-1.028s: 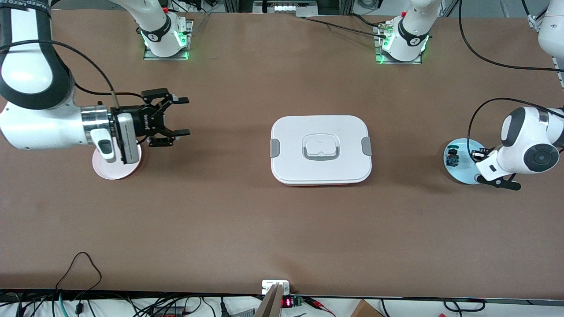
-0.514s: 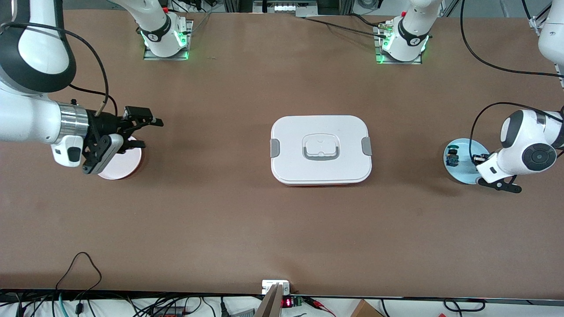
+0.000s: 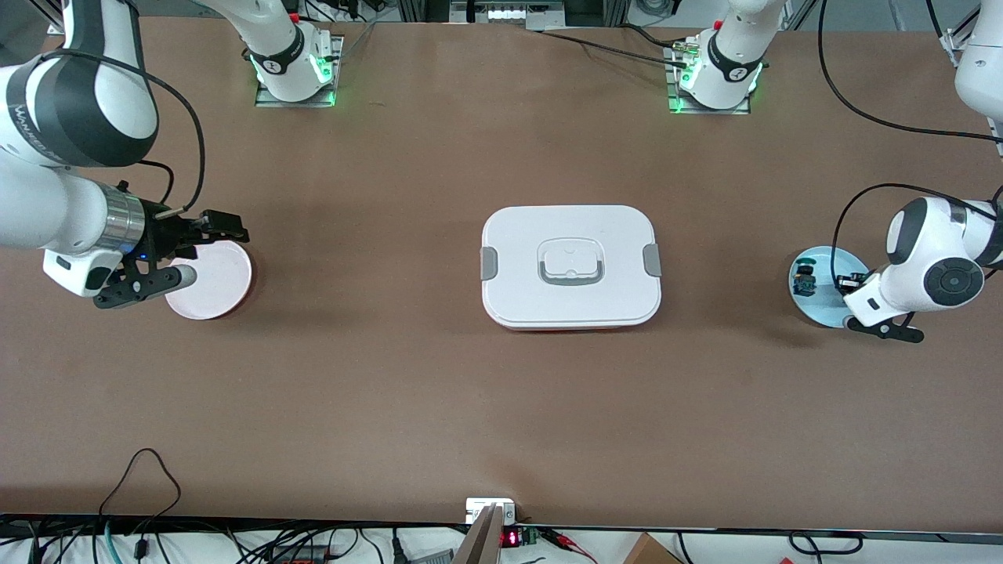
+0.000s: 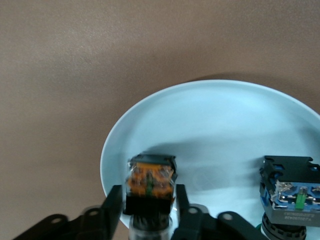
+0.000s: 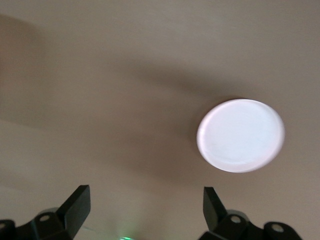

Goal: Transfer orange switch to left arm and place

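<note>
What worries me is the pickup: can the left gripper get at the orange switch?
Probably yes: the left gripper is down on the blue plate at the orange switch, with nothing between; the blue switch sits apart.

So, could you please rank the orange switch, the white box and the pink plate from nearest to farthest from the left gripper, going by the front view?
1. The orange switch, between the left gripper fingers, on the blue plate.
2. The white box, mid-table.
3. The pink plate, at the right arm's end, beside the right gripper.
</note>
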Robot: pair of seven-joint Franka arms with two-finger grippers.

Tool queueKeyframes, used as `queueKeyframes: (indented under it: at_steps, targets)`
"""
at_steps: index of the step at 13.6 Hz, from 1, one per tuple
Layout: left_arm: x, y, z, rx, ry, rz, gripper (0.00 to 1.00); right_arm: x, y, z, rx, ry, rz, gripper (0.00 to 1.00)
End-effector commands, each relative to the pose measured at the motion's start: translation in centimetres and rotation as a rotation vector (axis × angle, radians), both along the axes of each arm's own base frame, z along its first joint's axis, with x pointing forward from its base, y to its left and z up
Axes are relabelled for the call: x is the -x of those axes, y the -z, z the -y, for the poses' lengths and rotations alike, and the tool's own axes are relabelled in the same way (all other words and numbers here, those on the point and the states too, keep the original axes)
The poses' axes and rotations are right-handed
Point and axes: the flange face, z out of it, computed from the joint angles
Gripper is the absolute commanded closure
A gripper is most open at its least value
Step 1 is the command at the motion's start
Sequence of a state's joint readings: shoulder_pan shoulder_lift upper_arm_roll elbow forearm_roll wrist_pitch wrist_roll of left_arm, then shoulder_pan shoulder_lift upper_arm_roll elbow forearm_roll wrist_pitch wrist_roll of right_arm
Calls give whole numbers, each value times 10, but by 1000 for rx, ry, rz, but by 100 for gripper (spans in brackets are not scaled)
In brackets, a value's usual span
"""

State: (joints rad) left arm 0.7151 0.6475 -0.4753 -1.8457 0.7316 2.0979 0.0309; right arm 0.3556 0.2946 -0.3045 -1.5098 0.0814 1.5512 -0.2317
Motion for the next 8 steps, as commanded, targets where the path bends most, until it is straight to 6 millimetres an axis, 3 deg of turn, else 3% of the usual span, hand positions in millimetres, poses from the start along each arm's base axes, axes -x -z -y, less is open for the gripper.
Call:
queueKeyframes:
  at_steps: [1, 3, 6, 8]
  targets:
    - [-8, -27, -1, -25, 13, 20, 0, 2, -21, 13, 95, 5, 32, 0]
    - [-18, -59, 5, -14, -44, 4, 0, -4, -27, 69, 74, 105, 78, 0]
    - [-52, -141, 20, -23, -75, 34, 0, 1, -32, 91, -25, 277, 62, 0]
    - [-70, -195, 40, -7, -68, 78, 0, 3, -41, 85, 31, 311, 80, 0]
